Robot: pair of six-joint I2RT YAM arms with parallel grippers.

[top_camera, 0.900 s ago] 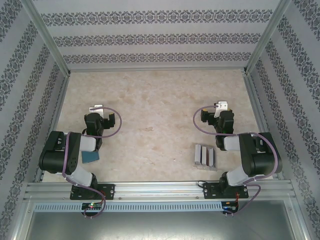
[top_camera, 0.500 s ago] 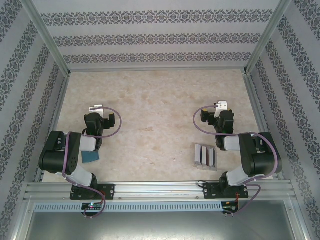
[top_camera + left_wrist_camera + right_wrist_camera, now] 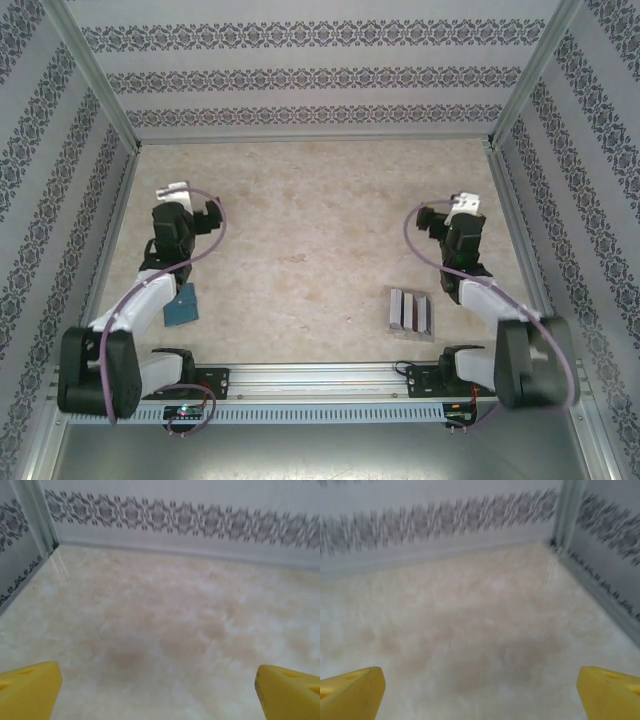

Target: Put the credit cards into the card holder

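Left fingers [image 3: 27, 690] are spread wide, same deal with the right fingers [image 3: 350, 687], both over the marbled worktop [image 3: 310, 230]. Teal card holder [image 3: 182, 306] lies right beside the left arm. The credit cards [image 3: 410, 312] sit side by side near the right arm.

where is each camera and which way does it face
top external: above, behind the bases, looking down at table, card holder, credit cards; both arms show
left wrist: on left arm, faces far wall, left corner; left jaws open
right wrist: on right arm, faces far wall, right corner; right jaws open
shared: wrist views share table and far wall
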